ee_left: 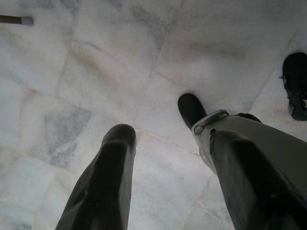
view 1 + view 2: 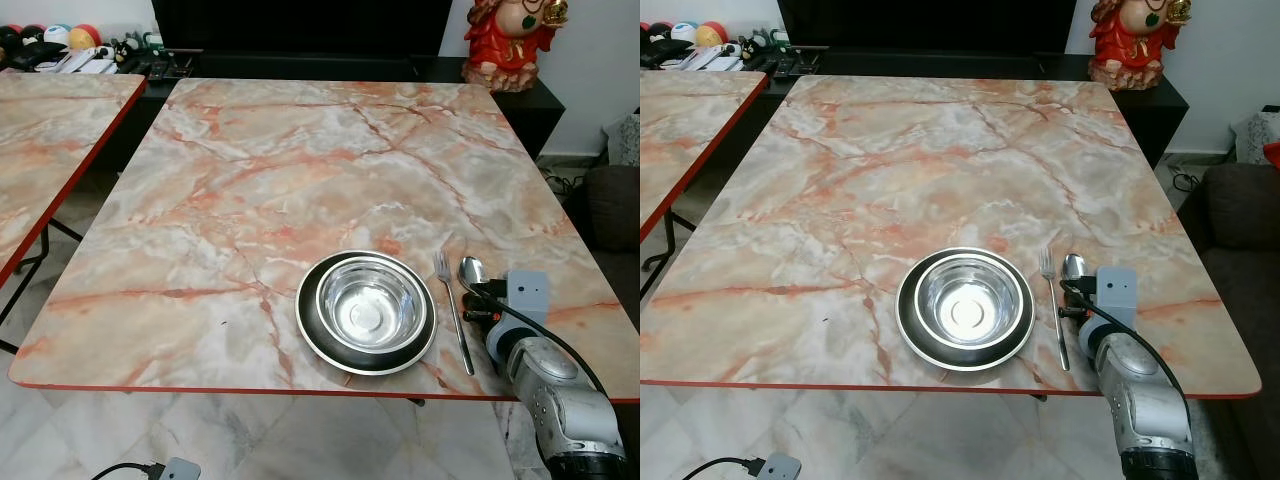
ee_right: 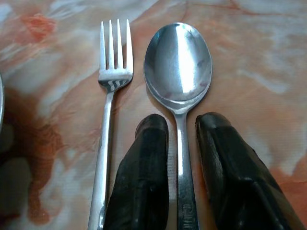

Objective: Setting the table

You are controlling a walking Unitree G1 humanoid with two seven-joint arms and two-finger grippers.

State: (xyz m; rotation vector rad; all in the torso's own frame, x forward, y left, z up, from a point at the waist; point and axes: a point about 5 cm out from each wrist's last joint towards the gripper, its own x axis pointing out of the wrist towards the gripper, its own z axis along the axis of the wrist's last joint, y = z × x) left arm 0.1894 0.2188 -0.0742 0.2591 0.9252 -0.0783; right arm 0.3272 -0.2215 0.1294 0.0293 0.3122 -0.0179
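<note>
I look down at a marble table (image 2: 300,180). Near the front edge sits a black plate (image 2: 366,312) with a shiny bowl (image 2: 368,303) inside it. The bowl sits in the middle of the plate, so it is steady there.

Just beside the plate, on the right, lies a fork (image 2: 451,305). Its prongs point away from me. Next to the fork lies a spoon (image 3: 178,67), with its round end pointing the same way. The two lie side by side and do not touch. That is how a place at a table should look, so I think this place is nearly done.

My right gripper (image 3: 181,129) is low over the spoon's handle. One black finger is on each side of the handle, with a small gap at each side. So the fingers are a little spread and I do not think they are pinching the spoon. The spoon lies flat on the table. I think I am letting it go, or just lining it up with the fork. I must lift straight up, or I could knock the spoon crooked.

My left gripper (image 1: 168,172) hangs high above the floor (image 1: 96,72). Its fingers are spread and hold nothing. It has no job right now.
</note>
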